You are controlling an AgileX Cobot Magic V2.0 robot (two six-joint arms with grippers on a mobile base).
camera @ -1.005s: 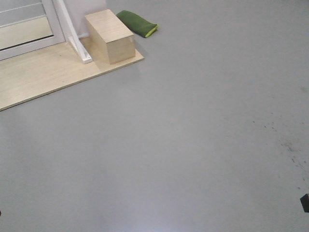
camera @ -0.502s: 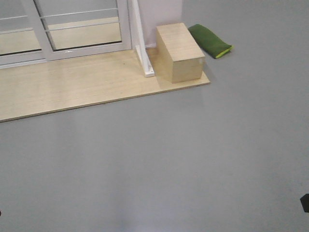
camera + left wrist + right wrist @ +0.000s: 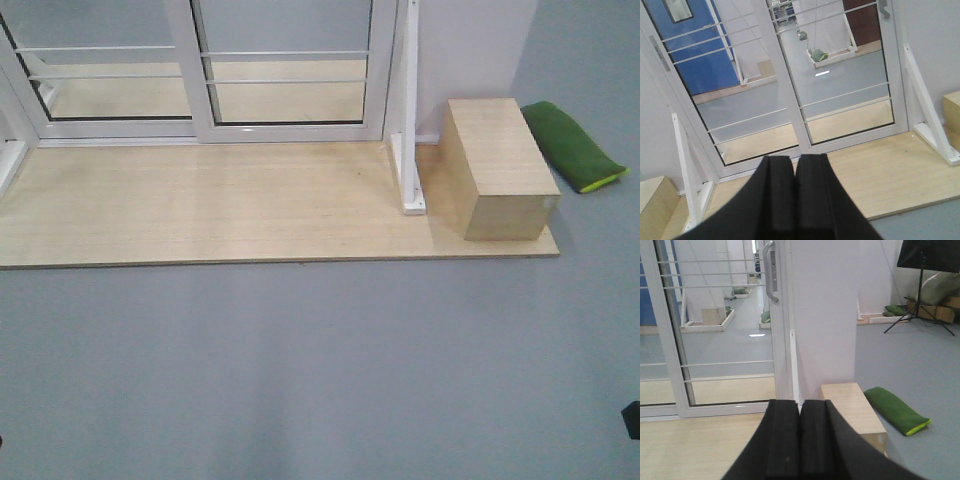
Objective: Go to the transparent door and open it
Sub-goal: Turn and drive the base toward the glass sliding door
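Door: the right panel (image 3: 288,100) of two white-framed glass panels, at the back edge of the platform (image 3: 200,205). It has thin white bars across the glass.
Handle: grey and curved (image 3: 768,271), on the right stile of the door, just beside the white wall (image 3: 825,315).
Other panel: left of the door (image 3: 100,95), with the same frame. No handle shows on it.
Left gripper: (image 3: 795,162) its two black fingers press flat on each other and nothing is between them. It points to the middle of the two panels and is well apart from them.
Right gripper: (image 3: 800,407) its fingers are also pressed together, with nothing held. It points to the right stile of the door and the wall, well below the handle.
Bracket: white (image 3: 408,170), on the platform between the door and the box.
Box: wooden (image 3: 500,165), on the right end of the platform.
Cushion: green (image 3: 570,145), on the grey floor (image 3: 300,370) just right of the box.
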